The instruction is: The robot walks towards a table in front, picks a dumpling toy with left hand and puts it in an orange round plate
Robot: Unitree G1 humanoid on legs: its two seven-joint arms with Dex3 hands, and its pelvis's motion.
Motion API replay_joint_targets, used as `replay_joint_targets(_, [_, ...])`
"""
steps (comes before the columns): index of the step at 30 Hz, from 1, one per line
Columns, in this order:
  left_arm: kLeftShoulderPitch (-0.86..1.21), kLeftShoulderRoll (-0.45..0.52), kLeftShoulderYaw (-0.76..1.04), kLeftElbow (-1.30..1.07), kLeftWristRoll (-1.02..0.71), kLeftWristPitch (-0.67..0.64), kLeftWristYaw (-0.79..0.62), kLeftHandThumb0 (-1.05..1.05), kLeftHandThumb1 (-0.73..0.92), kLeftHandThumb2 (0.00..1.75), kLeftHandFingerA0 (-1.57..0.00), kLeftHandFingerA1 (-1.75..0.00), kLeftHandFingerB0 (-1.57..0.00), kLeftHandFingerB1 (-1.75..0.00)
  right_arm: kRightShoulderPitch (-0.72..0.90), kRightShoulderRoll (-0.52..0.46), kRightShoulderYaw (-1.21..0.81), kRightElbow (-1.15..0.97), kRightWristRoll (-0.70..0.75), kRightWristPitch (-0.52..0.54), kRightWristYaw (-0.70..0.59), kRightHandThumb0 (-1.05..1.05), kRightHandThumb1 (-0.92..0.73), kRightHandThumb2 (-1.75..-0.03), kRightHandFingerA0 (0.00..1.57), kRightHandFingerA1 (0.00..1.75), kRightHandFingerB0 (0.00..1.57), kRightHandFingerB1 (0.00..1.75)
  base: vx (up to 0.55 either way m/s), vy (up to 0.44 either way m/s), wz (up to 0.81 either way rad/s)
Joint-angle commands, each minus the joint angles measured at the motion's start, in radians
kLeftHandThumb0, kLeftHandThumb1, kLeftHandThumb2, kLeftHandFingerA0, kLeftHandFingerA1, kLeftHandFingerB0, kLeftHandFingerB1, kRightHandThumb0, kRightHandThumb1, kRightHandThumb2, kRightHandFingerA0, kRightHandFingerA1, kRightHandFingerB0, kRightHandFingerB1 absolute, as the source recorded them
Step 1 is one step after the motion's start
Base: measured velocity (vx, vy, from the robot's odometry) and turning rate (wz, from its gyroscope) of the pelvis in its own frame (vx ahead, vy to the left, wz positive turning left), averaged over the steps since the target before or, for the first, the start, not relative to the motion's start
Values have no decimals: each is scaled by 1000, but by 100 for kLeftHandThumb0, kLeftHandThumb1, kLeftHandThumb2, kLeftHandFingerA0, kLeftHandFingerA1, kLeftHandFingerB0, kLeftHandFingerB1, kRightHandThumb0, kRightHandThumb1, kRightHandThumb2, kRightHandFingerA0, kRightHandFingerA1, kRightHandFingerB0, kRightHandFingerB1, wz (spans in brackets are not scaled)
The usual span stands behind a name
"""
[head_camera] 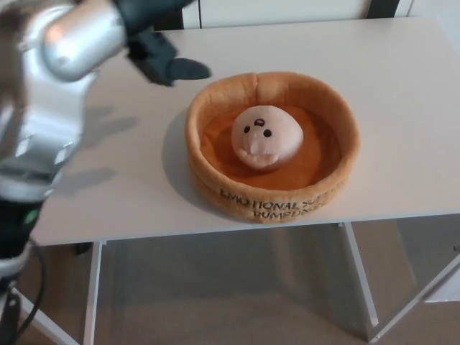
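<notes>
In the head view, one dumpling toy (267, 136), one orange round plate (272, 145), one white table (402, 93) and one robot hand are counted. Only the left hand (154, 39) is seen; the right hand is out of the picture.

The dumpling toy is a soft, rounded plush of pale peach cloth, with two small dark eyes and a small mouth stitched on its upper face. The orange round plate is also of plush: a thick, padded ring wall around a deeper orange floor, with dark lettering printed along its near outer side. The table top is smooth, flat and white, carried on white legs, and grey floor is seen beneath it.

The dumpling toy lies inside the plate, on its floor near the middle, ringed by the padded wall. It is touched by nothing else.

The left hand is held above the table at the upper left, apart from the plate's far left rim. Its black fingers (180, 69) are spread and nothing is held between them. The dumpling toy lies well to the right of and below the fingertips, with the plate wall between. The silver arm (50, 93) is blurred along the left edge.
</notes>
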Motion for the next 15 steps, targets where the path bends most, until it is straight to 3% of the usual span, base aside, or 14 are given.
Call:
replay_joint_targets(1, [584,135,860,-754,-542,-37,-359,-12,49,55,-27,-37,-29,-30,21,-48,19,7,-16,9,15,-36,-62,-58,54,44,46,38,0,0,0])
replay_joint_targets(2, [658,123,947,-787,-581,-52,-388,-12,49,55,-27,-37,-29,-30,26,-48,20,5,-16,8,15,-36,-62,-58,54,44,46,38,0,0,0])
replay_joint_targets(3, [928,38,1098,-802,-673,-218,-424,-3,36,84,-16,-52,-19,-49,32,-49,23,10,-18,11,16,-37,-63,-58,52,43,44,37,0,0,0])
replay_joint_targets(4, [1033,5,1147,-802,-709,-287,-431,-3,36,84,-16,-52,-19,-49,34,-49,24,12,-19,12,17,-37,-63,-58,52,43,44,37,0,0,0])
replay_joint_targets(5, [1281,-76,1121,-705,-691,-482,-427,-1,55,55,-24,-37,-30,-30,33,-51,25,15,-20,16,15,-33,-62,-58,54,45,43,37,0,0,0])
replay_joint_targets(6, [1580,-181,1085,-584,-662,-721,-429,-1,55,55,-24,-37,-30,-30,32,-53,26,19,-21,22,14,-33,-62,-58,54,45,43,37,0,0,0])
replay_joint_targets(10, [1677,-190,1068,-558,-660,-786,-400,-1,55,55,-24,-37,-30,-30,32,-54,28,20,-20,23,14,-33,-62,-58,54,45,43,37,0,0,0])
replay_joint_targets(11, [1780,-186,1004,-496,-546,-842,-338,-5,55,57,-22,-37,-28,-30,29,-56,25,21,-17,21,11,-28,-62,-58,64,49,43,38,0,0,0])
replay_joint_targets(13, [1937,-168,885,-391,-331,-907,-228,-7,59,57,-22,-37,-28,-30,25,-64,22,23,-15,20,5,-30,-62,-59,65,49,43,37,0,0,0])
replay_joint_targets(15, [1956,-152,868,-385,-311,-905,-199,-7,59,57,-22,-37,-28,-30,25,-65,24,23,-16,21,4,-30,-62,-59,65,49,43,37,0,0,0])
